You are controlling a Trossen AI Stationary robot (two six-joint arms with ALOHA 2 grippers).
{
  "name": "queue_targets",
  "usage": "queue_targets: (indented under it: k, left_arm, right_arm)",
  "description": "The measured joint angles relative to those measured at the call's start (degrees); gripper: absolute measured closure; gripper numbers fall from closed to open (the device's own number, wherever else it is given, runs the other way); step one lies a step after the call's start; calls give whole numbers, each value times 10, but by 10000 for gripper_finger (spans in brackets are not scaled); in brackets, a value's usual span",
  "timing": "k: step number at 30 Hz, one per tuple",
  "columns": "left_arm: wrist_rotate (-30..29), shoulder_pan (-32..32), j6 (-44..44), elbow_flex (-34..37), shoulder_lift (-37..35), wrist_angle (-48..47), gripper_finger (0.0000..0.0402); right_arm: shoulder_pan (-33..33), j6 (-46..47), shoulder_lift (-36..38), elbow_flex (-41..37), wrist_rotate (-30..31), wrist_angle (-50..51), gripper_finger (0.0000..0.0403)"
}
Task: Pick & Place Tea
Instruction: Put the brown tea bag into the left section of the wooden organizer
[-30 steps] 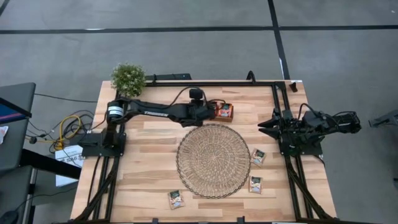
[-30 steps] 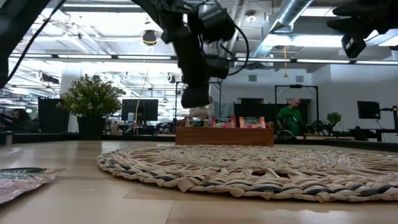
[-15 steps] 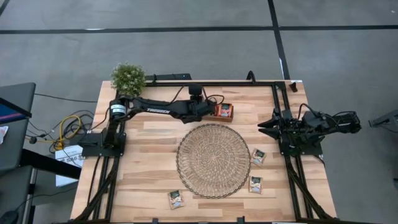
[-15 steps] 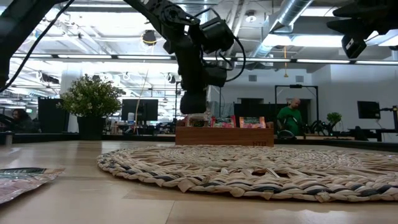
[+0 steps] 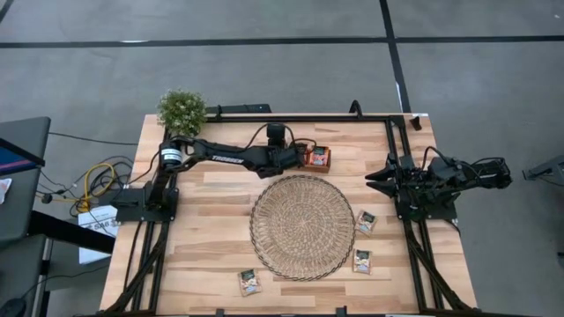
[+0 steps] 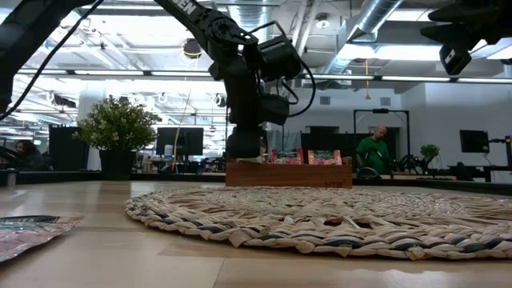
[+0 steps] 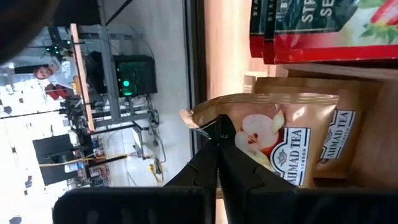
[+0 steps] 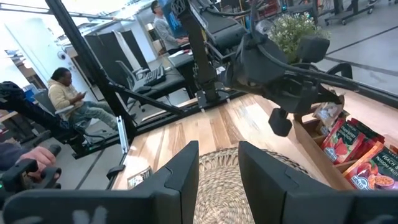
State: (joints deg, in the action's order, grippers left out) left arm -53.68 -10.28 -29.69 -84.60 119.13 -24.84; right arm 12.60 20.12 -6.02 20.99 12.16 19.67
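My left gripper [image 5: 302, 158] [image 6: 242, 149] reaches down into the left end of the small wooden tray [image 5: 318, 167] [image 6: 288, 174] at the table's far middle. It is shut on a tan sachet with a fruit picture [image 7: 273, 137]. Red-orange sachets [image 7: 323, 31] and another tan one [image 7: 345, 143] stand in the same tray. Three whitish sachets with green print lie flat on the table [image 5: 367, 221] [image 5: 362, 260] [image 5: 249, 282]. My right gripper [image 5: 374, 176] [image 8: 217, 180] waits open, raised over the table's right side. My left gripper pinches the tan sachet by its upper sealed edge [image 7: 204, 117] between its two fingers [image 7: 214, 155]. The fingers point at a slant toward the table's right. The sachet stands upright below them, its lower part inside the tray beside the other tan sachet.
A round woven straw mat [image 5: 302, 226] fills the table's middle, just nearer than the tray. A potted plant [image 5: 181, 109] stands at the far left corner. Bare wood lies left of the mat. People sit and stand in the room beyond the table.
My left gripper, still shut on the sachet, has come down from just above the tray and shifted a little toward the table's left, so the sachet now stands in the tray's left end. My right arm has kept still.
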Motion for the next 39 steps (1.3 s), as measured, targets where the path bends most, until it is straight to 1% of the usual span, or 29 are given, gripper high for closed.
queue_targets:
  k: [3,9,17,22,28,32,39]
  left_arm:
    - [13,1,7,0,0,2,401]
    - [20,1,9,0,0,1,401]
    - [20,1,11,0,0,1,401]
    - [20,1,36,0,0,1,401]
    - [12,1,37,0,0,0,401]
    - [11,1,36,0,0,-3,385]
    - [11,2,34,0,0,-3,330]
  right_arm:
    - [0,0,0,0,0,0,298]
    - [0,9,0,0,0,0,298]
    - [0,9,0,0,0,0,298]
    - [0,9,0,0,0,0,298]
    - [0,9,0,0,0,0,298]
    - [0,9,0,0,0,0,298]
    - [0,10,0,0,0,0,298]
